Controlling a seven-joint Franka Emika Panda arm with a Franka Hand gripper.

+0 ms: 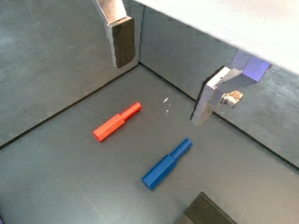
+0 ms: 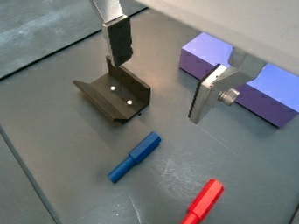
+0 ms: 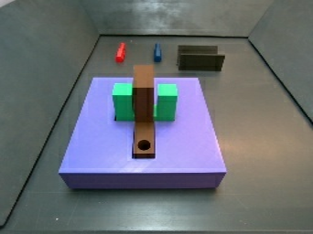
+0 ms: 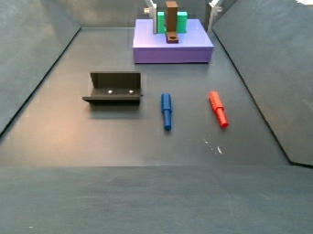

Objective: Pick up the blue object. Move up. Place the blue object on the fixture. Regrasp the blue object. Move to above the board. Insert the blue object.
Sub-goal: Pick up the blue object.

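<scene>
While gripper hangs high above floor, fingers wide apart, nothing held, blue peg lies flat on floor between fixture at 9 o'clock and red peg at 3 o'clock. Peg's long axis runs 12-to-6 in side view; descent needed, fingers across axis.

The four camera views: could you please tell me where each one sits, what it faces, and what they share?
Wrist view: above the floor, looking down at the slim blue peg and red peg; the open gripper shows.
Wrist view: looking down at the dark L-shaped fixture and lavender board; gripper shows.
Side view: at the board's end, facing the pegs; no robot visible.
Side view: opposite end, facing the board; gripper barely visible at the frame's edge.
All show both pegs.
</scene>
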